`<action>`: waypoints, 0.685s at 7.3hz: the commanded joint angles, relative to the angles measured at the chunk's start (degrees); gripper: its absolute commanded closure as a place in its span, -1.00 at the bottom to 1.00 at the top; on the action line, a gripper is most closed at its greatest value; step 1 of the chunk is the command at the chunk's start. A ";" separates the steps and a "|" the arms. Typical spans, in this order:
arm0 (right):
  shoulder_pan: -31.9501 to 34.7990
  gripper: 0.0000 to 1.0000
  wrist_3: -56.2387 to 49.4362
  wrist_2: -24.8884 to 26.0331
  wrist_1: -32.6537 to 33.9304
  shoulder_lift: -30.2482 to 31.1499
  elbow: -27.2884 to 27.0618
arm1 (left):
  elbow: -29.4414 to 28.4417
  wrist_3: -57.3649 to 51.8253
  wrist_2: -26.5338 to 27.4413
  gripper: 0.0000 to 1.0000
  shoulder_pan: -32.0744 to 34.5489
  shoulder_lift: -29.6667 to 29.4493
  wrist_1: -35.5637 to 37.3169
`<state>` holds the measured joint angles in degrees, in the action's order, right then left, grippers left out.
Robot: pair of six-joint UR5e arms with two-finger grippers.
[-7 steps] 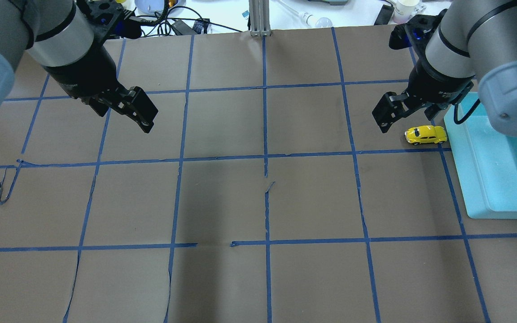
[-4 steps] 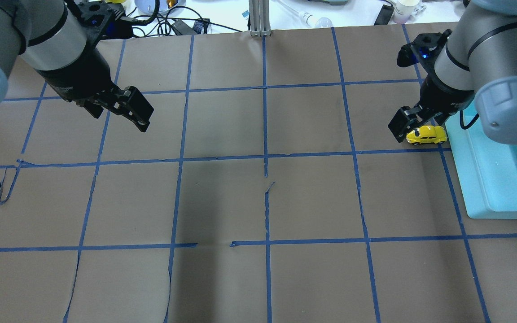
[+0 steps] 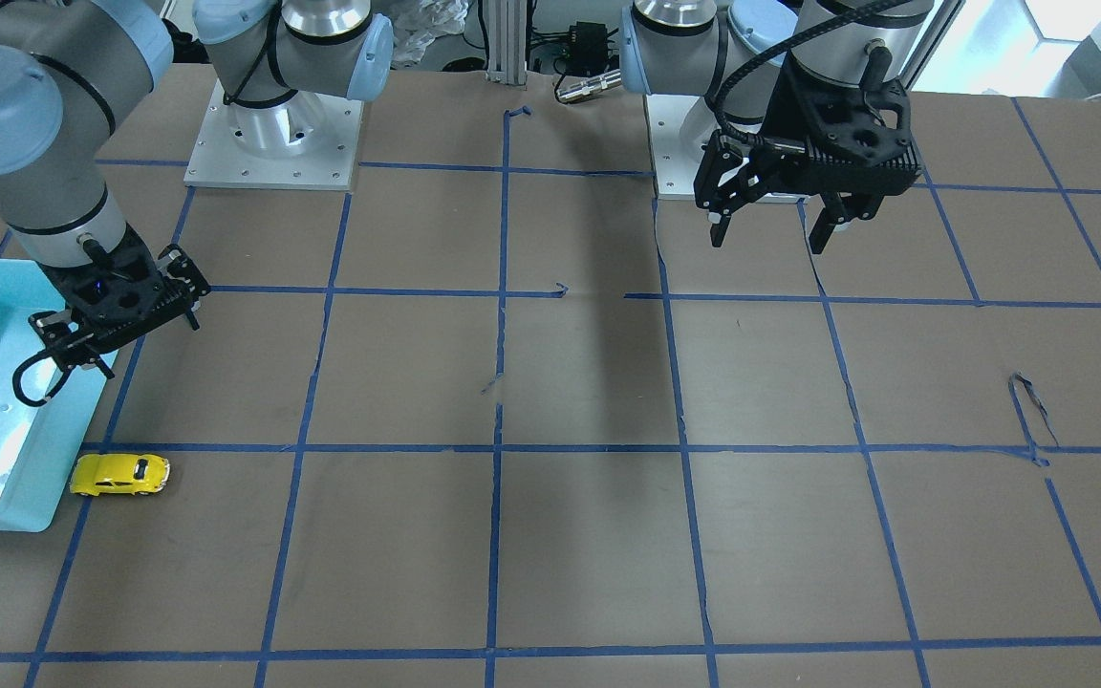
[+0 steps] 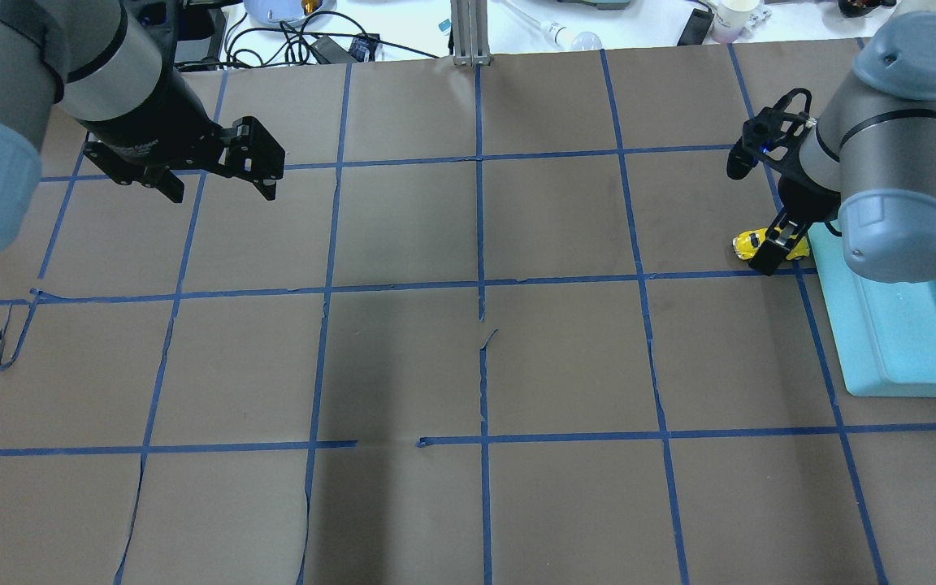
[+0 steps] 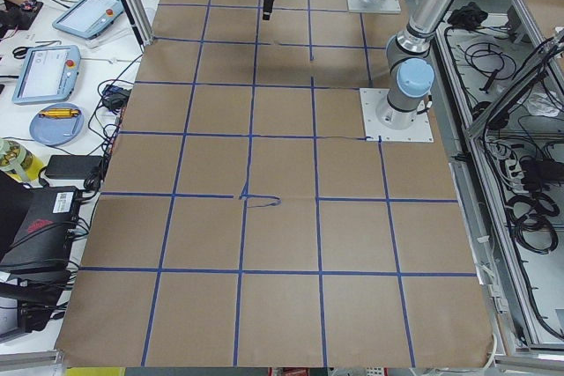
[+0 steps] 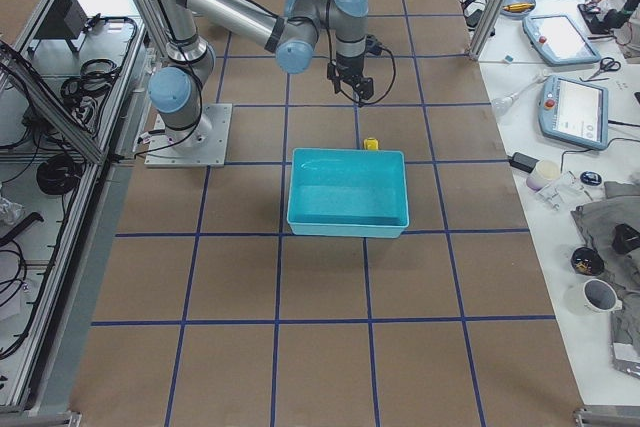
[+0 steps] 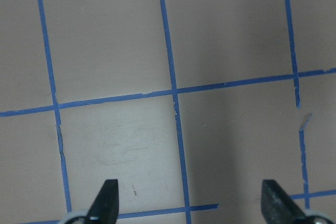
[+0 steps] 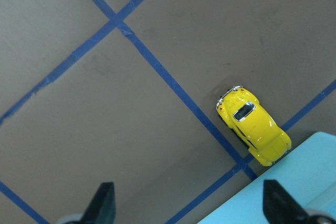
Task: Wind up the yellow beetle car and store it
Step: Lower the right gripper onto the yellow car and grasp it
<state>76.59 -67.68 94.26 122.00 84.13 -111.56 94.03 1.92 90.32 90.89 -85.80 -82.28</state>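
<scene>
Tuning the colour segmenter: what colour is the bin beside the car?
Light turquoise bin; shows best in the exterior right view.

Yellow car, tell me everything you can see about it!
The yellow beetle car is tiny, glossy and bright yellow, with a rounded body, a dark silver-rimmed window, a silvery bumper at one end and small black wheels. It stands upright on its wheels on the brown table, alongside a blue tape line, with one end very near the turquoise bin; whether they touch is unclear. The open right gripper hovers above, not touching it.
</scene>
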 commanded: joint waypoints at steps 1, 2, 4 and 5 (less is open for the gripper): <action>-0.83 -1.00 -20.56 2.05 7.07 -5.01 -0.15 | 0.02 1.16 0.04 -1.00 -0.01 0.28 0.10; -0.83 -1.00 -25.61 4.15 10.85 -7.46 0.37 | 0.10 1.07 -0.14 -1.00 -0.10 0.28 -0.25; -0.74 -1.00 -30.21 7.32 19.30 -12.30 0.46 | 0.45 1.07 0.21 -1.00 0.07 0.37 -0.69; -0.74 -1.00 -32.76 7.34 20.54 -13.10 1.07 | 0.54 1.07 0.21 -1.00 0.07 0.72 -0.86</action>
<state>75.81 -97.15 100.67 139.74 72.91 -111.03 94.39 2.99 90.49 90.92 -85.38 -82.94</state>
